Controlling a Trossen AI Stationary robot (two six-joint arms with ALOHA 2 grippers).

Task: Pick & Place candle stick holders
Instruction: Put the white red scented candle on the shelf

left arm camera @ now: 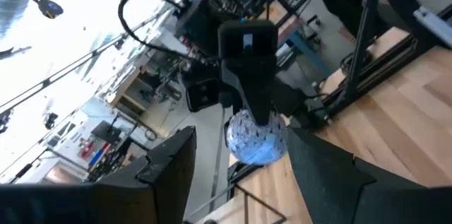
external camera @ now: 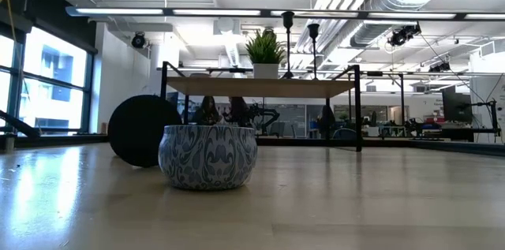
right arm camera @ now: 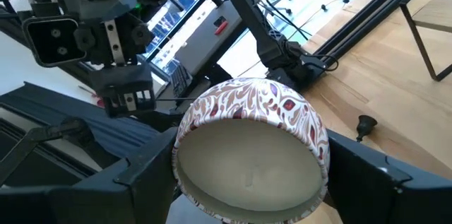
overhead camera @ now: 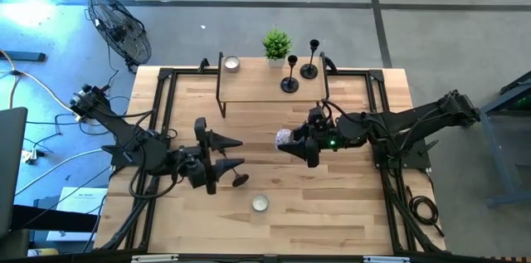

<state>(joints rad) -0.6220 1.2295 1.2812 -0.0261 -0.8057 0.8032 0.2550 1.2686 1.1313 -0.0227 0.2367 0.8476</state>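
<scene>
Two black candle stick holders (overhead camera: 289, 73) (overhead camera: 311, 59) stand on a small wooden shelf (overhead camera: 249, 90) at the table's far side. A third (overhead camera: 240, 179) is on the table just near of my left gripper (overhead camera: 237, 153). The low view shows this third holder (external camera: 142, 130) as a black disc, apparently on its side. My left gripper is open, level and empty, and points toward the table's right. Facing it at mid-table, my right gripper (overhead camera: 288, 140) is shut on a patterned candle tin (right arm camera: 251, 146). My right gripper pinches the candle tin's round side wall (right arm camera: 311, 128) between its two fingers, one on each side. The fingers come roughly level from the table's right. The tin is lifted clear of the table and tipped on its side, its white wax face (right arm camera: 247, 171) toward the wrist.
The shelf also carries a green potted plant (overhead camera: 276, 46) and a white tealight (overhead camera: 231, 64). A blue-patterned candle tin (overhead camera: 260, 203) sits on the table near the front edge. Black frame rails (overhead camera: 158, 122) run along both table sides. A fan (overhead camera: 121, 27) stands beyond the far left corner.
</scene>
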